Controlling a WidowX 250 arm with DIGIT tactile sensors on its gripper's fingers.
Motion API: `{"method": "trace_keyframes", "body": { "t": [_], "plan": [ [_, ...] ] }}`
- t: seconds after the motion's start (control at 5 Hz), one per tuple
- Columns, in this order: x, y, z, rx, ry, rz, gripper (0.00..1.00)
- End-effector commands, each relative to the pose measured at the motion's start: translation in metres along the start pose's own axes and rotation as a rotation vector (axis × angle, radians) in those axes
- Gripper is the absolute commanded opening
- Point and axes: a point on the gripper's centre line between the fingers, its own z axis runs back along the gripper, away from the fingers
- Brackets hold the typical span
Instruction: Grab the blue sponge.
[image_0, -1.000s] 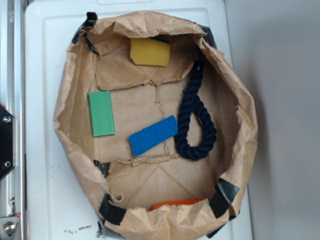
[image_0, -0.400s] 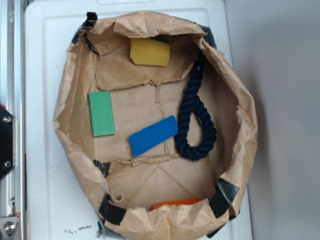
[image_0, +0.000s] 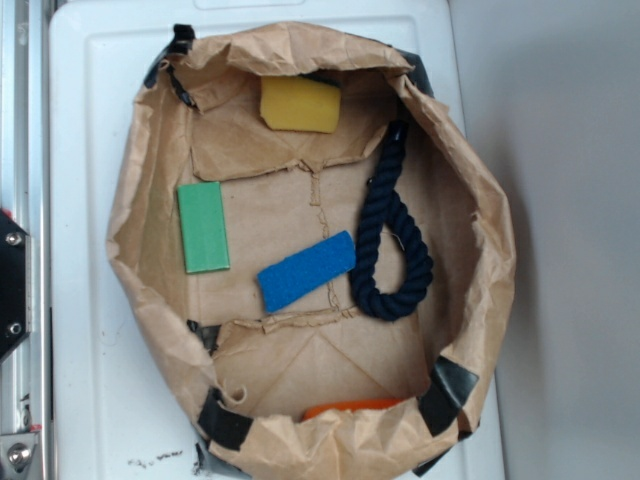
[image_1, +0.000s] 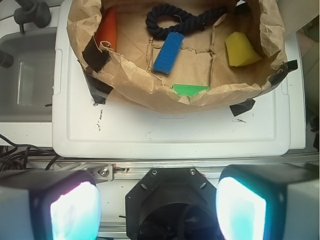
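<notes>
Sponge (image_0: 306, 270), the blue one, lies flat and tilted on the floor of the paper bag (image_0: 140, 250), between the green block (image_0: 203, 227) and the rope (image_0: 393, 240), its right end just beside the rope's loop. Yellow block (image_0: 300, 104) sits at the far side, something orange (image_0: 350, 407) peeks by the near wall. My gripper (image_1: 157, 207) hangs well back over the white tray's (image_1: 170, 135) edge, jaws spread wide, holding nothing.
</notes>
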Motion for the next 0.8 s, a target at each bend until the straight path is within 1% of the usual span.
{"method": "trace_keyframes", "body": {
  "t": [0.0, 0.2, 0.6],
  "plan": [
    [0.081, -0.014, -0.016, -0.022, -0.037, -0.022, 1.0],
    [0.102, -0.012, -0.033, -0.018, -0.015, -0.046, 1.0],
    [0.102, -0.012, -0.033, -0.018, -0.015, -0.046, 1.0]
  ]
}}
